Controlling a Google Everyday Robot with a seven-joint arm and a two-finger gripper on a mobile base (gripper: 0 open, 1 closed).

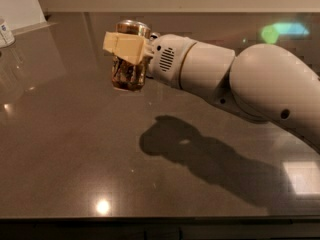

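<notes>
My gripper (126, 51) hangs above the dark brown table (75, 149), left of centre near the top of the camera view. Its cream fingers (125, 46) are shut on a small brownish drink can with a metal lid at the top. The can stands nearly upright in the grip, held clear of the tabletop. The white arm (250, 84) reaches in from the right, and its shadow (200, 154) falls on the table below.
A white container (5, 33) stands at the far left edge of the table. A pale wall panel (17, 6) rises behind it. Light spots glare on the table's front and right side.
</notes>
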